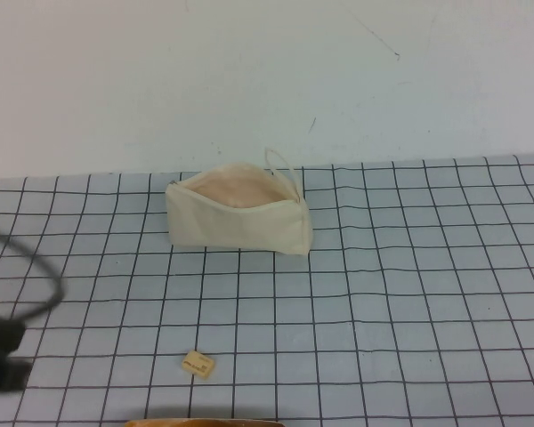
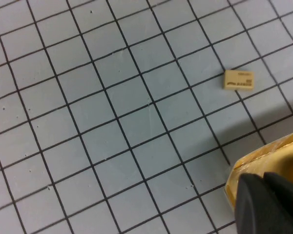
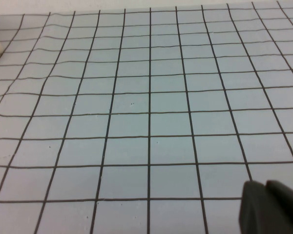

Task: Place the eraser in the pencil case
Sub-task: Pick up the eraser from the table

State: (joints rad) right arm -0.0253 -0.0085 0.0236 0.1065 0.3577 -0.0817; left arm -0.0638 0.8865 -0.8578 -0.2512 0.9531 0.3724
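While the eraser (image 1: pixel 198 364) lies near, well apart from the open pencil case (image 1: pixel 236 216) far on the gridded mat (image 1: pixel 409 294), the left gripper (image 1: pixel 4 351) sits left; both grippers are shut on nothing, and the right gripper (image 3: pixel 271 207) shows only in its wrist view.

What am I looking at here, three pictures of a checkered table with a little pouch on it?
It is a two-armed robot at a table with a grid cloth. One picture looks down from above; the other two come from cameras on each wrist. The pencil case, a cream pouch, sits open at the far side. The eraser, a tiny tan block, lies loose near the front. The left gripper hangs beside the eraser, holding nothing. The right gripper shows only as a dark corner over bare cloth.
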